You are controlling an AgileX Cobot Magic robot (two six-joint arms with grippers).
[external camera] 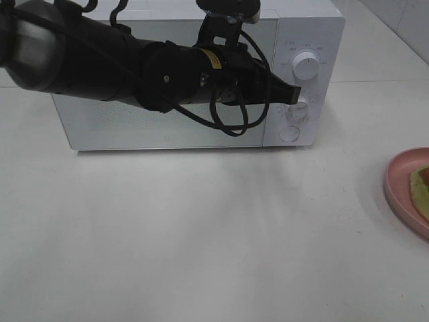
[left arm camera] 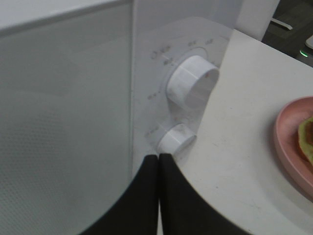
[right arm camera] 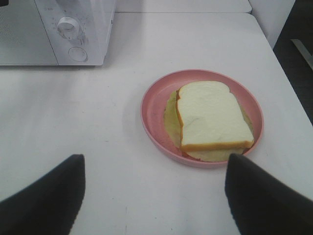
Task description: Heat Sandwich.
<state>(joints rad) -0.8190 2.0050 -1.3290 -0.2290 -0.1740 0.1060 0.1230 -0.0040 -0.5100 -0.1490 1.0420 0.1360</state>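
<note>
white-bread sandwich [right arm camera: 211, 117], lettuce edges, pink plate [right arm camera: 151, 115]

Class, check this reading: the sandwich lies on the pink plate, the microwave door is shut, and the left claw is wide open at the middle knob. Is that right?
One detail is wrong. The left claw is shut, its tips pressed together at the middle knob, as the left wrist view shows. The sandwich does lie on the pink plate, and the microwave door is shut.
</note>
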